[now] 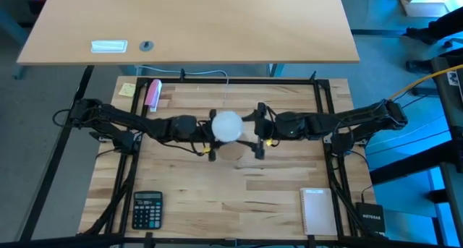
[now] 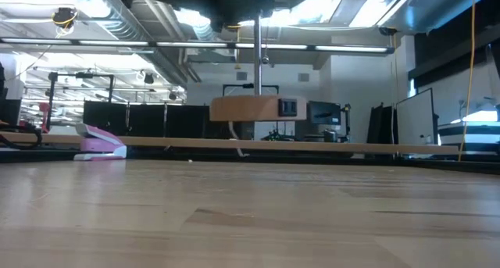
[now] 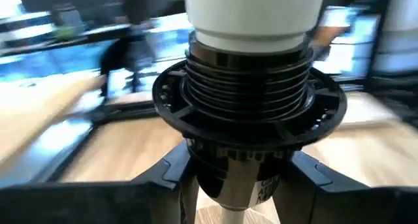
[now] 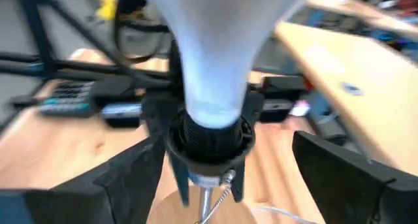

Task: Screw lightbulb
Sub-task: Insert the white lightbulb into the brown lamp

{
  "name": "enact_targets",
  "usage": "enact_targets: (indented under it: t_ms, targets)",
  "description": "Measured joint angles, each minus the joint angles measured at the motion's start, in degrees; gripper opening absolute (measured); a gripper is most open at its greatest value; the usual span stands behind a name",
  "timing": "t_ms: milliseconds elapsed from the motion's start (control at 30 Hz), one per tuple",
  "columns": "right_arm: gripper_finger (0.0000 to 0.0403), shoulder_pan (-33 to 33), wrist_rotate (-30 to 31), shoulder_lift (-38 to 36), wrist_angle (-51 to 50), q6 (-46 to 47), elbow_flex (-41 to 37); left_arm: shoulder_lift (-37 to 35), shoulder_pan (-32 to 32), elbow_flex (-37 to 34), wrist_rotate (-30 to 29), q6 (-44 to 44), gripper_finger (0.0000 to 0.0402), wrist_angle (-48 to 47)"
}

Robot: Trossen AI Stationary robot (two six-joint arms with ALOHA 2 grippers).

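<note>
The lightbulb, light, smooth and likely fragile, sits seated in the black socket between the right gripper's released jaws, while the left gripper's jaws clench the socket's stem; best held gently at its narrow neck.

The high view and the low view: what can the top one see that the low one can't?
Only the high view shows the white lightbulb between the left end effector and the right end effector, plus a calculator and a notepad. Only the low view shows the room behind the round wooden disc raised on a thin pole. Both show the wooden table and the pink stapler.
</note>
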Motion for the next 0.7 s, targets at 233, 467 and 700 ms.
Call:
enact_targets:
  t_ms: [233, 467, 700]
  targets:
    - [0.0309, -1.92, -16.03, 0.60, 5.75, 0.01, 0.12, 0.47, 2.65, -0.04, 27.86, -3.27, 0.0131, -0.30]
    - [0.0294, -4.48, -30.39, 5.75, 17.63, 2.13, 0.11, 1.39, 4.33, -0.04, 33.12, -4.81, 0.0131, -0.42]
    - [0.0293, -5.38, -34.48, 8.39, 21.53, 3.27, 0.11, 2.40, 4.94, -0.11, 34.17, -5.79, 0.0131, -0.49]
